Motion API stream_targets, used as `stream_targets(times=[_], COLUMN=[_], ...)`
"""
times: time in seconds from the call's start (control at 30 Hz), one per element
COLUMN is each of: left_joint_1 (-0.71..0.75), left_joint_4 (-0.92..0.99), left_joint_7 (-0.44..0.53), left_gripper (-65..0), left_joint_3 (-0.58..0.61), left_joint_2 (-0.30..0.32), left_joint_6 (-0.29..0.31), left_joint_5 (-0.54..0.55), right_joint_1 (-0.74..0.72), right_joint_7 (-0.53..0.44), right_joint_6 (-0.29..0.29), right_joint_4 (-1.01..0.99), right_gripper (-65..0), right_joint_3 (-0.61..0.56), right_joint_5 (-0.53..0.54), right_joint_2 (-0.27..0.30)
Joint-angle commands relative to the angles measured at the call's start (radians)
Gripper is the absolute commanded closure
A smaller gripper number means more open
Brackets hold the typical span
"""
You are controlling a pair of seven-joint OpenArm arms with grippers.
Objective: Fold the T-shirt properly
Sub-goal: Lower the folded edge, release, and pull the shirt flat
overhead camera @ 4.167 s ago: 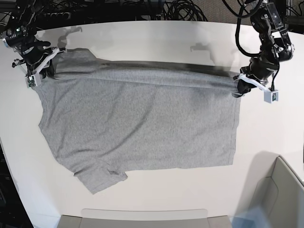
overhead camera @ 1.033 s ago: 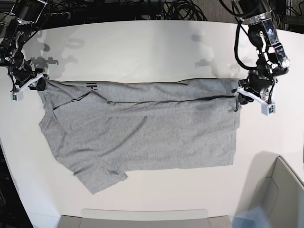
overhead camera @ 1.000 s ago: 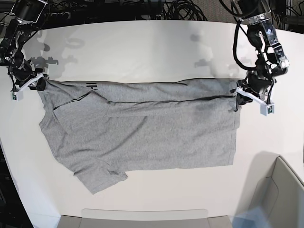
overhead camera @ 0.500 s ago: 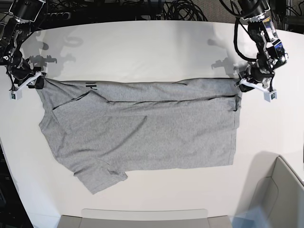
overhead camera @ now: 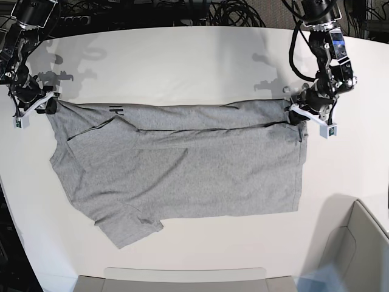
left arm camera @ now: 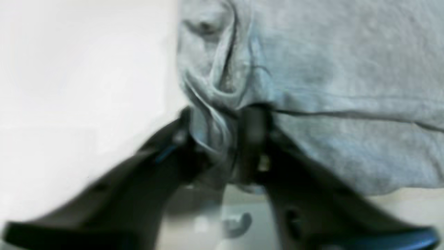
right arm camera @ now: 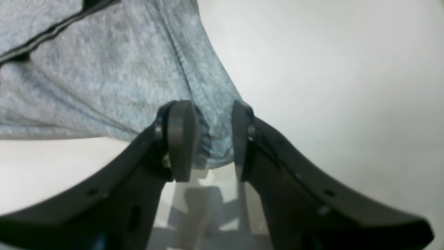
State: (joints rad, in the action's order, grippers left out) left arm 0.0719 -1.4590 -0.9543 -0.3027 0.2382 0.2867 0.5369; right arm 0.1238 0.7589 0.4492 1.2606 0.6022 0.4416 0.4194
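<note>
**Both grippers are closing on the folded shirt edge**

We see a white table (overhead camera: 182, 55) with the heather-grey T-shirt (overhead camera: 182, 170) spread across its middle, one sleeve pointing toward the near left corner. Its far portion is doubled over toward the near edge, and a sliver of black lettering (overhead camera: 115, 110) shows on the turned-over strip near the left edge. Our left gripper (overhead camera: 296, 115) is closing on the bunched cloth at the fold's right-hand end; our right gripper (overhead camera: 48, 106) has its fingers (right arm camera: 180, 139) still apart around a gathered corner at the left-hand end.
</note>
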Motion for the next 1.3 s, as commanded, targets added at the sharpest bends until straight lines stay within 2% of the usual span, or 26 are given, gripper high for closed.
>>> stream_targets(times=[0.0, 0.03, 0.13, 0.4, 0.5, 0.67, 0.9, 1.13, 1.27], left_joint_1=[0.003, 0.003, 0.007, 0.088, 0.121, 0.177, 0.269, 0.346, 0.369], left_joint_4=[0.019, 0.036, 0.082, 0.062, 0.037, 0.011, 0.008, 0.008, 0.008], left_joint_7=[-0.038, -0.038, -0.039, -0.038, -0.038, -0.039, -0.038, -0.038, -0.038], left_gripper=[-8.1, -1.7, 0.0, 0.0, 0.0, 0.0, 0.0, 0.0, 0.0], left_joint_3=[-0.002, -0.005, -0.056, -0.168, -0.177, -0.189, -0.192, -0.200, -0.287], left_joint_2=[0.006, 0.008, 0.008, 0.011, 0.040, 0.074, 0.134, 0.135, 0.134], left_joint_6=[-0.007, -0.007, -0.007, -0.005, -0.004, -0.004, -0.004, -0.004, -0.004], left_joint_5=[-0.011, -0.011, -0.013, -0.011, -0.007, -0.007, -0.007, -0.007, -0.005], right_joint_1=[0.000, 0.006, 0.010, 0.064, 0.110, 0.195, 0.370, 0.474, 0.503], right_joint_7=[0.024, 0.024, 0.024, 0.026, 0.026, 0.100, 0.100, 0.098, 0.098], right_joint_6=[0.006, 0.006, 0.004, 0.003, 0.003, 0.006, 0.006, 0.006, 0.006], right_joint_4=[0.009, 0.012, 0.014, 0.041, 0.097, 0.232, 0.400, 0.463, 0.479], right_gripper=[-16.8, -13.2, 0.0, 0.0, 0.0, 0.0, 0.0, 0.0, 0.0], right_joint_3=[-0.017, -0.024, -0.023, -0.023, -0.024, -0.026, -0.023, -0.023, -0.021], right_joint_5=[-0.005, -0.005, -0.005, -0.007, -0.007, -0.005, 0.000, 0.000, 0.001], right_joint_2=[0.006, 0.008, 0.008, 0.029, 0.029, 0.006, -0.038, -0.060, -0.067])
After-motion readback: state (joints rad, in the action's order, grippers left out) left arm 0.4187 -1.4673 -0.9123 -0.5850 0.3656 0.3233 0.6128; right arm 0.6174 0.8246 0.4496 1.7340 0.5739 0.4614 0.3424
